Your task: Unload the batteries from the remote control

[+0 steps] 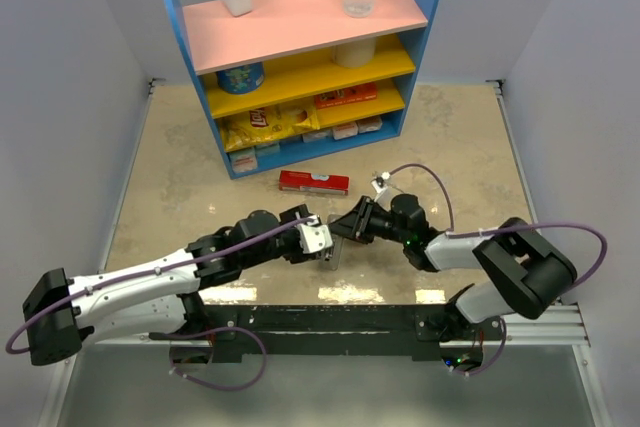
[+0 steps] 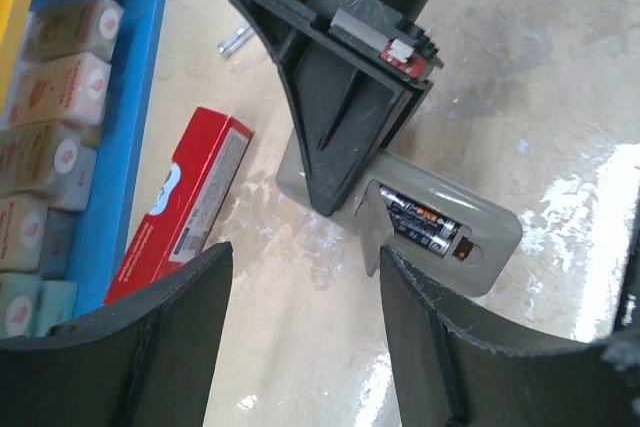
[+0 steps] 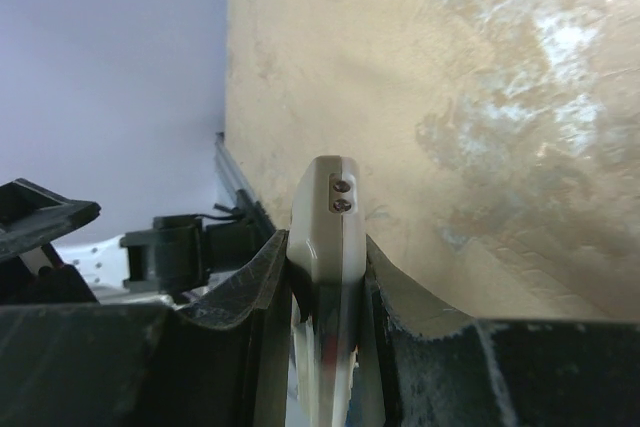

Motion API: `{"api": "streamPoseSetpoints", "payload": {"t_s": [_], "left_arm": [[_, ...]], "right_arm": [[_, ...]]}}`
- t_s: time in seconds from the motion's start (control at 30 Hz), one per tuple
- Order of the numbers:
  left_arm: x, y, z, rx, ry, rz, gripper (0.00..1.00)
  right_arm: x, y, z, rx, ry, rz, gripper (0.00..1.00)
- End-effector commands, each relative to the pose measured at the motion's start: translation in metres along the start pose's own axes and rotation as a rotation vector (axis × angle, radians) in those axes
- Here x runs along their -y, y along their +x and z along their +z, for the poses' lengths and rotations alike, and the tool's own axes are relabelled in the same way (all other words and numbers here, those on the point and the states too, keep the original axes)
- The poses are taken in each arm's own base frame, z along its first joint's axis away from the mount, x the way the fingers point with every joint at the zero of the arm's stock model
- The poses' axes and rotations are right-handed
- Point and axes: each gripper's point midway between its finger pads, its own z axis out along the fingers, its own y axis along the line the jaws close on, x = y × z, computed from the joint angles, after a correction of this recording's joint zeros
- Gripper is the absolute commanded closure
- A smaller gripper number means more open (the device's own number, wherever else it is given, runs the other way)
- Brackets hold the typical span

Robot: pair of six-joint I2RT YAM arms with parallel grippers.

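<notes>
The right pincer (image 3: 327,252) is clamped on the remote control (image 3: 331,197), one finger on its front and one on its back, and the body runs out past its fingertips. The left pincer (image 2: 300,277) hangs open and empty. The remote's opened back lies just ahead of one of its fingertips, and the red box (image 2: 185,202) lies beyond the other. The remote looks like a stiff, light plastic shell, smooth enough to slip, so the front-to-back grip suits it. The batteries (image 2: 425,225) sit side by side in that open back; I think there are two, though the view is partly blocked. They are small, hard, slick cylinders, probably spring-loaded. They are best lifted at one end, then pinched across the barrel.
</notes>
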Motion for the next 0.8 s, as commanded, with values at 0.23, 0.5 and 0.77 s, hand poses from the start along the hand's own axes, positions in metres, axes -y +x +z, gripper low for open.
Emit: {"api": "streamPoseSetpoints", "payload": {"t_s": [0.23,0.5,0.77], "left_arm": [[-0.014,0.032,0.007,-0.136,-0.097,-0.011,0.35],[-0.022,0.031,0.004,-0.142,-0.151,-0.049,0.34],[-0.044,0.009,-0.014,-0.063,-0.259,-0.108,0.34]], "right_arm": [[0.0,-0.056,-0.005,0.15,0.232,-0.224,1.0],[0.011,-0.071,-0.015,0.193,0.342,-0.317,1.0],[-0.016,-0.037,-0.002,0.018,0.103,-0.41,1.0]]}}
